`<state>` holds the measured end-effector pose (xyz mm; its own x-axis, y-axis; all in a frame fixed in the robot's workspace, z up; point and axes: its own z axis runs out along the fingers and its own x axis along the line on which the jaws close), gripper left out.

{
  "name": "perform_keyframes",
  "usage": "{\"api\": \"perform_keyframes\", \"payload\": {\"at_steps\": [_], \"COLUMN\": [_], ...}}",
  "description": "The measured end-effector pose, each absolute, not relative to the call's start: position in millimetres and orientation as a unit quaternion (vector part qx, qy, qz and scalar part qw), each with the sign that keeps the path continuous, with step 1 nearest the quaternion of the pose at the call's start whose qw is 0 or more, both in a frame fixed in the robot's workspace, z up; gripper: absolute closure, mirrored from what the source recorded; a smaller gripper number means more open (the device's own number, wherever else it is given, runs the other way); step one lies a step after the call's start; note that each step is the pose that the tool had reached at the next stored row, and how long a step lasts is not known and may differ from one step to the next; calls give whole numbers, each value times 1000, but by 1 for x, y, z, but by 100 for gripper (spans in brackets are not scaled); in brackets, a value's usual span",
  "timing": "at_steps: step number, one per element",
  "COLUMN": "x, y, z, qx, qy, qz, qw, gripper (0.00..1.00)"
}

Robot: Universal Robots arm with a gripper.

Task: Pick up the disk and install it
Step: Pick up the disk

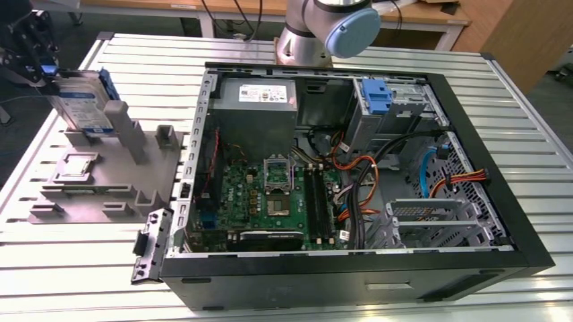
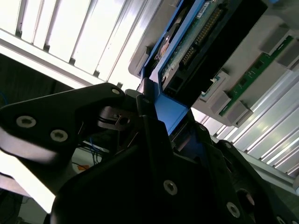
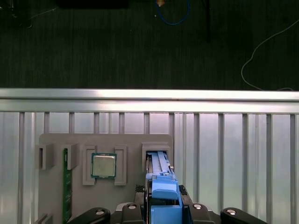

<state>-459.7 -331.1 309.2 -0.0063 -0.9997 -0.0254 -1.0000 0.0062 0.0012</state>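
End effector (image 1: 43, 67) clamps the disk (image 1: 82, 107), standing on edge, long axis near vertical.

disk (image 1: 82, 100) | silver-grey; white-and-blue label; bright blue carrier frame | upright on edge | at grey holder (image 1: 98, 178); exterior view's left

Robotics lab or test workshop, not home or office. Signs: robot arm base (image 1: 309, 37) standing at far edge of slatted aluminium table (image 1: 117, 54). Open desktop computer case (image 1: 358, 275) lies on table, motherboard (image 1: 268, 194) and cabling exposed. Grey fixture tray (image 1: 117, 188) at exterior view's left, its pockets holding loose processor chip (image 3: 103, 165) and memory stick (image 3: 67, 182) in first wrist view. Wooden workbenches (image 1: 421, 19) beyond far side. Dark carpet floor (image 3: 117, 46) with stray cables (image 3: 173, 14).
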Motion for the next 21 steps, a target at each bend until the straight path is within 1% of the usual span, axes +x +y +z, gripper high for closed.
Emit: {"api": "perform_keyframes", "payload": {"at_steps": [21], "x": [-460], "y": [-331], "z": [317], "qx": [-705], "qy": [709], "qz": [9], "qw": [9], "gripper": [64]}}
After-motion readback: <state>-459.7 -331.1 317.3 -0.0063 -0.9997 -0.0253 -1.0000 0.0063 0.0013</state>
